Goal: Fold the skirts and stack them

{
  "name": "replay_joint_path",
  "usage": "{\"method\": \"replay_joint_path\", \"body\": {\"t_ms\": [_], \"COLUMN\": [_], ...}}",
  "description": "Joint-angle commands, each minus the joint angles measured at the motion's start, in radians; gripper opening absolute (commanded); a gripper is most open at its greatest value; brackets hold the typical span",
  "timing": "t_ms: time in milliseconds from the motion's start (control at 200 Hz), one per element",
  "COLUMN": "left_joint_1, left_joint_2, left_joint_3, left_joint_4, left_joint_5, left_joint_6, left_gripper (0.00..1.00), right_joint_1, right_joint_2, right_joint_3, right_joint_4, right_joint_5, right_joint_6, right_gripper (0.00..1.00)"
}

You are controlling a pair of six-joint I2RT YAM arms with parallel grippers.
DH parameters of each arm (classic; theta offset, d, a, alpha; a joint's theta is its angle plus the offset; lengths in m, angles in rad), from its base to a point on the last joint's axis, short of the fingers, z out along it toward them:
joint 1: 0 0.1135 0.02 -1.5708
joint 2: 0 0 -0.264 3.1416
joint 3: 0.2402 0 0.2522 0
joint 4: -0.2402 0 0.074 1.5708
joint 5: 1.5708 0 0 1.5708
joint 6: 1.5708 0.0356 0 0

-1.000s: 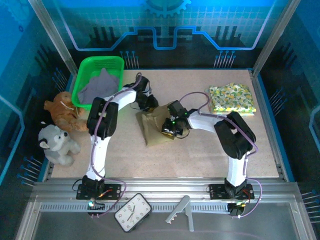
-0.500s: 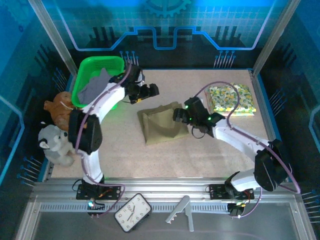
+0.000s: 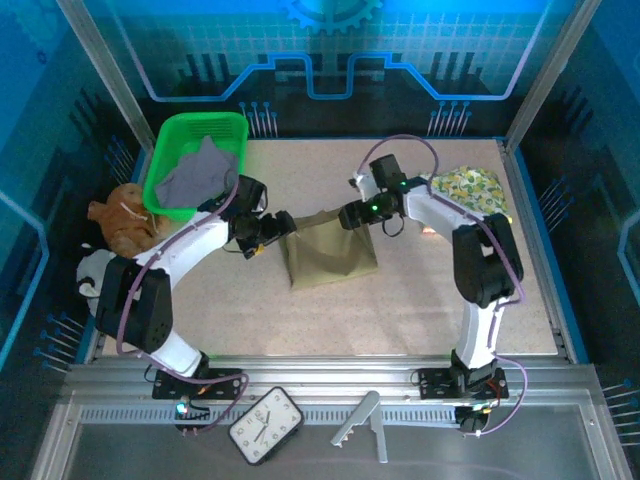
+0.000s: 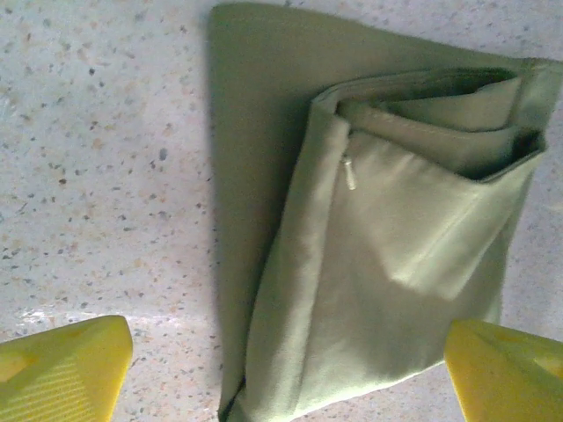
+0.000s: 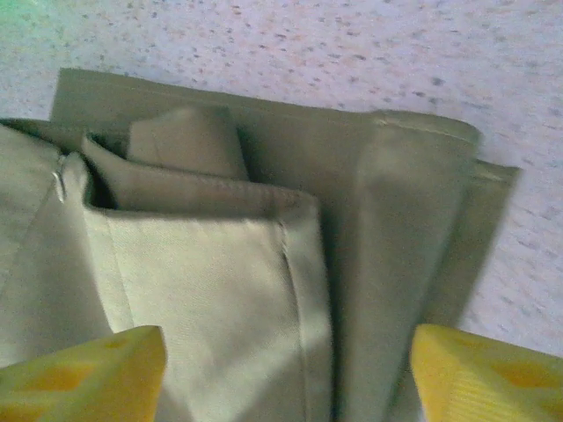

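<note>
Clock at bottom centre, in front of the arm bases. Plush toys at left edge: white one, brown one above it. Mid frame: olive skirt, folded, on table. Left gripper at its upper left corner, right gripper at its top edge. Both jaws spread wide, holding nothing. Upper right: floral skirt, partly behind right arm. Upper left: green basket, grey skirt inside.
</note>
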Motion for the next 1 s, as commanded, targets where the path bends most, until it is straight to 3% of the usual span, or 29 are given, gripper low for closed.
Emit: {"method": "replay_joint_path", "body": {"t_ms": [0,280,435,585,750,875,995], "left_joint_1": [0.007,0.007,0.007,0.007,0.017,0.047,0.057], "left_joint_2": [-0.019,0.080,0.165,0.229,0.263,0.236,0.246], "left_joint_3": [-0.024,-0.017,0.027,0.076,0.124,0.109,0.110], "left_joint_4": [0.059,0.145,0.156,0.149,0.108,0.138,0.159], "left_joint_5": [0.001,0.089,0.110,0.115,0.101,0.131,0.155], "left_joint_6": [-0.084,-0.096,-0.084,-0.050,0.002,0.011,0.046], "left_gripper": [0.88,0.74,0.61,0.54,0.48,0.47,0.40], "right_joint_1": [0.001,0.001,0.001,0.003,0.020,0.042,0.043], "right_joint_2": [0.115,0.254,0.197,0.059,0.002,0.040,0.117], "right_joint_3": [0.107,0.224,0.191,0.103,0.075,0.132,0.208], "right_joint_4": [-0.115,-0.183,-0.140,-0.087,-0.071,-0.065,-0.044], "right_joint_5": [-0.122,-0.175,-0.184,-0.153,-0.178,-0.175,-0.141], "right_joint_6": [-0.088,-0.108,-0.077,-0.045,-0.027,-0.022,0.018], "right_gripper": [0.66,0.58,0.29,0.16,0.10,0.07,0.03]}}
